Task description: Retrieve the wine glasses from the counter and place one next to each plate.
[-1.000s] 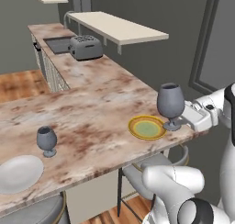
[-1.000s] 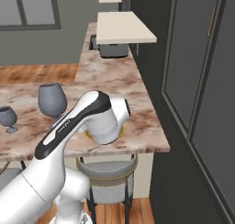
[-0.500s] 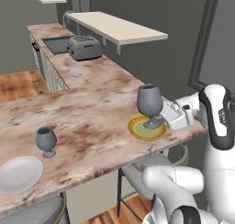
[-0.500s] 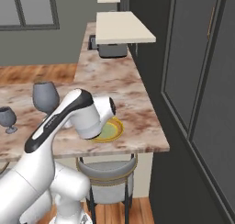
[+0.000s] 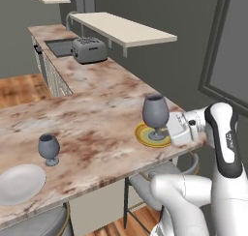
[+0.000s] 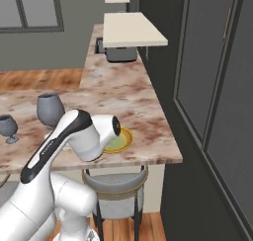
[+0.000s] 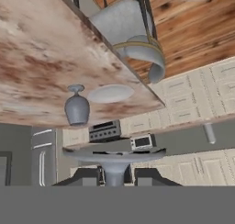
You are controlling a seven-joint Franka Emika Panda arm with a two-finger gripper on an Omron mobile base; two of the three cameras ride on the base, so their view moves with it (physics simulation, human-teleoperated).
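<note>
Your gripper (image 7: pixel 114 176) is pinched on the stem of the blue-grey goblet-shaped wine glass (image 5: pixel 155 115), carrying it upright in the air to the left of the yellow-rimmed, green-centred plate (image 5: pixel 147 135) at the near right edge of the beige, red-veined marble counter (image 5: pixel 97 109). It looks light, rigid and top-heavy, likely slippery, so grip low on the stem. The second identical goblet (image 5: pixel 49 149) stands further left, beside the plain white-grey plate (image 5: pixel 19 183).

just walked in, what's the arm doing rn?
Setting out wine glasses. The gripper is shut on the stem of one wine glass, holding it upright in the air to the left of the yellow-rimmed plate at the counter's edge. The second glass stands on the counter beside the white plate.
</note>
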